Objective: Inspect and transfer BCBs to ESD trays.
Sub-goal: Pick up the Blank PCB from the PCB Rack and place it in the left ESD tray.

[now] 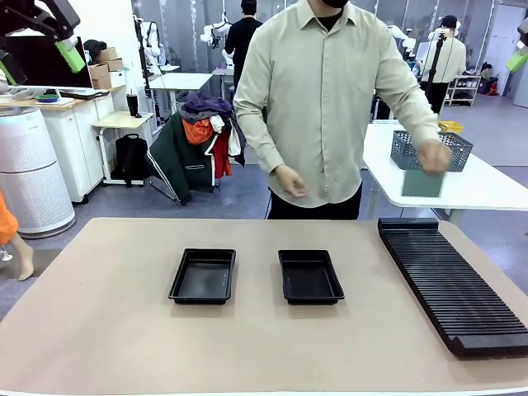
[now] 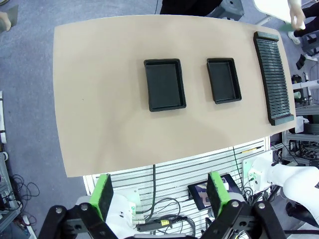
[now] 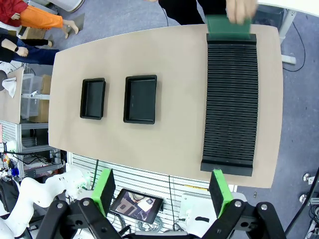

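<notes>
Hovering above the table (image 2: 99, 99), left gripper (image 2: 160, 193) spread wide, empty, right gripper (image 3: 163, 190) likewise, person's hand (image 1: 432, 157) holding a BCB (image 1: 422, 183)

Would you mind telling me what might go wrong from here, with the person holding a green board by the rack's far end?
The person's hand grips the BCB by its top edge alone, so it may slip or knock the rack. The right gripper hangs open high above the table; a descent towards the rack could meet that hand.
</notes>
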`<move>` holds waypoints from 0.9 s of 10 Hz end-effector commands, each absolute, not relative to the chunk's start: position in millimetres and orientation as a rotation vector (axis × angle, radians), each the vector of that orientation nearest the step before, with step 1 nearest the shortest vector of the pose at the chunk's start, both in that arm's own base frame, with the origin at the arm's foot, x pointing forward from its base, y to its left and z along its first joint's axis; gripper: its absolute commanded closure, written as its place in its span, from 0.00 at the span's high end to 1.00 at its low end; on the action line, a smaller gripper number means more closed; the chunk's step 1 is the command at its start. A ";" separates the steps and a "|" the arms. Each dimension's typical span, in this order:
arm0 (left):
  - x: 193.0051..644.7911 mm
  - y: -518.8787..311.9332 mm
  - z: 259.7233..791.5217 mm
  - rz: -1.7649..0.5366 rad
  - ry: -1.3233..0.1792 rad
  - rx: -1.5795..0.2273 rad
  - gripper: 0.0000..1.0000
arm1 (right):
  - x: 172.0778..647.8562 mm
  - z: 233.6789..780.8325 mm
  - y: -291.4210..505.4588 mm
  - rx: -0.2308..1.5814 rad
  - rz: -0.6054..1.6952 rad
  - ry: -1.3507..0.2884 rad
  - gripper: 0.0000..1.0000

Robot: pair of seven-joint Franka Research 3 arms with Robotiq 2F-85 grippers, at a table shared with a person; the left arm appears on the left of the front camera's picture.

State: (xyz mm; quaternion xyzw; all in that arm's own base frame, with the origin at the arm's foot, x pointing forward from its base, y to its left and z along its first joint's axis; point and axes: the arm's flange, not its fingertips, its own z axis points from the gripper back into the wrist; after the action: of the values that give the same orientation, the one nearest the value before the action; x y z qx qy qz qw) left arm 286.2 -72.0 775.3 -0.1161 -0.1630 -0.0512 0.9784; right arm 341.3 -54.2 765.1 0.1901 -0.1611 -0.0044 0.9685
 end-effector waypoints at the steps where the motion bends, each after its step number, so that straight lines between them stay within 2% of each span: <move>1: 286.6 -70.5 774.6 -0.098 -0.327 -0.234 1.00 | 341.4 765.1 -53.7 0.385 -0.008 -0.326 1.00; 9: 286.6 -70.5 774.6 -0.098 -0.327 -0.234 1.00 | 341.4 765.1 -53.7 0.385 -0.008 -0.326 1.00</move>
State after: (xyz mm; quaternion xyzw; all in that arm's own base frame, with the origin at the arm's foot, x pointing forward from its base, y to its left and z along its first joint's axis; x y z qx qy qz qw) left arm 286.2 -72.0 775.3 -0.1161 -0.1630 -0.0512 0.9784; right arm 341.3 -54.2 765.1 0.1901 -0.1611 -0.0044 0.9685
